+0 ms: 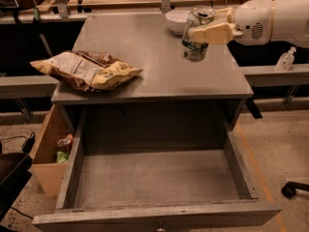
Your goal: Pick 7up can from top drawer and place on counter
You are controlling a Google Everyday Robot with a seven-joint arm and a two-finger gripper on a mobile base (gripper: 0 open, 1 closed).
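Jaws clamped on 7up can [194,51], over tabletop [145,47] far edge, beside white bowl [175,21] (top drawer [159,178] pulled open).

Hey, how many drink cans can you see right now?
1. The can is in the gripper, at the counter's back right, beside the bowl. The cardboard box may hide more.

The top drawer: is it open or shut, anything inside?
Open and empty: the top drawer is pulled out, bare bottom showing. The gripper holds the 7up can at the counter.
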